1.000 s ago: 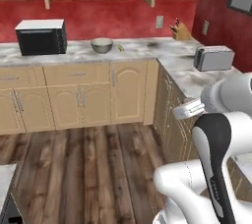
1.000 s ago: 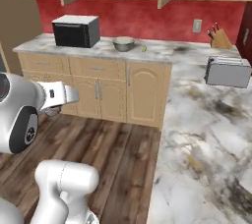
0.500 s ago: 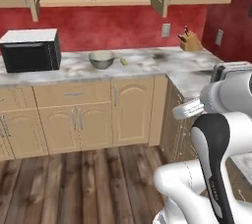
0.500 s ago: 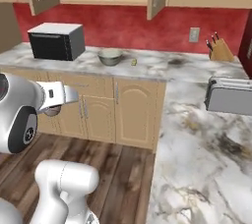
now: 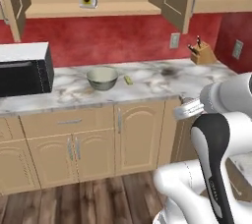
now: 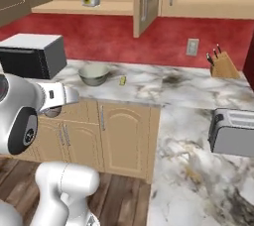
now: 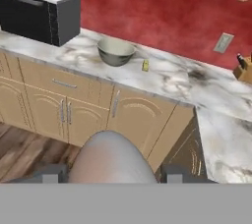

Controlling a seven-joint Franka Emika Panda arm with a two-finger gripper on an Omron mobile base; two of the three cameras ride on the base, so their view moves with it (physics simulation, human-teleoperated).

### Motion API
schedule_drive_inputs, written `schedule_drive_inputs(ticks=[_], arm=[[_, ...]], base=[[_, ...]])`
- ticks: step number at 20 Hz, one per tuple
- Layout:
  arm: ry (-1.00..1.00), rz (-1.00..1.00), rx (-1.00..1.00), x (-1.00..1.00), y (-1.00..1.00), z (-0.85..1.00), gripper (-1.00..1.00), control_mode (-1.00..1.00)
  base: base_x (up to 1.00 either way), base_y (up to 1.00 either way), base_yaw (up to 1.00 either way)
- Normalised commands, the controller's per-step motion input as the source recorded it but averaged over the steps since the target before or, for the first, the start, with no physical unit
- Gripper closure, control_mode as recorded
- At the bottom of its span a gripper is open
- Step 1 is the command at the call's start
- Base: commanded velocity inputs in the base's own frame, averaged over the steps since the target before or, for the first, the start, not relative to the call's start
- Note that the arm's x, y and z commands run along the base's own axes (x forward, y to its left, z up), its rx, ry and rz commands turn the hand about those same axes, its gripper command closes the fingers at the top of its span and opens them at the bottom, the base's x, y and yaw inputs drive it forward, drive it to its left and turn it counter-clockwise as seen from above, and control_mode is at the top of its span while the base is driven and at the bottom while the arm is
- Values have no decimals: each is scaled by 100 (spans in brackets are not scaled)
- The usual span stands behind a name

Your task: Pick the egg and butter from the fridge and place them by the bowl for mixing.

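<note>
Pincer (image 7: 109, 176), bottom centre of hand view, clamps the greyish egg (image 7: 112, 161) between 2 tips. Bowl (image 5: 102, 78) on counter (image 5: 147, 83), left of centre; butter (image 5: 128, 79) just right of it.

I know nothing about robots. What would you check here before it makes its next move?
1. Egg sits between the fingertips of the gripper: ok, the hand view shows it there.
2. Butter already by the bowl: ok, it lies on the counter close beside the bowl, apart from it.
3. Bare counter near the bowl for the egg: ok, there is open marble in front of the bowl and the butter.
4. Microwave out of the way: ok, it stands apart on the bowl's other side.
5. Counter within the arm's reach: cannot tell.
</note>
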Motion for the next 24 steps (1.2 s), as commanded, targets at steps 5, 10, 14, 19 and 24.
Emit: schedule_drive_inputs(ticks=[5, 10, 14, 19, 24], arm=[[0, 0, 0, 0, 0, 0, 100, 100], [0, 0, 0, 0, 0, 0, 100, 100], [0, 0, 0, 0, 0, 0, 100, 100], [0, 0, 0, 0, 0, 0, 100, 100], [0, 0, 0, 0, 0, 0, 100, 100]], base=[[100, 36, -12], [91, 49, -2], [24, 16, 0], [18, 0, 0], [48, 0, 0]])
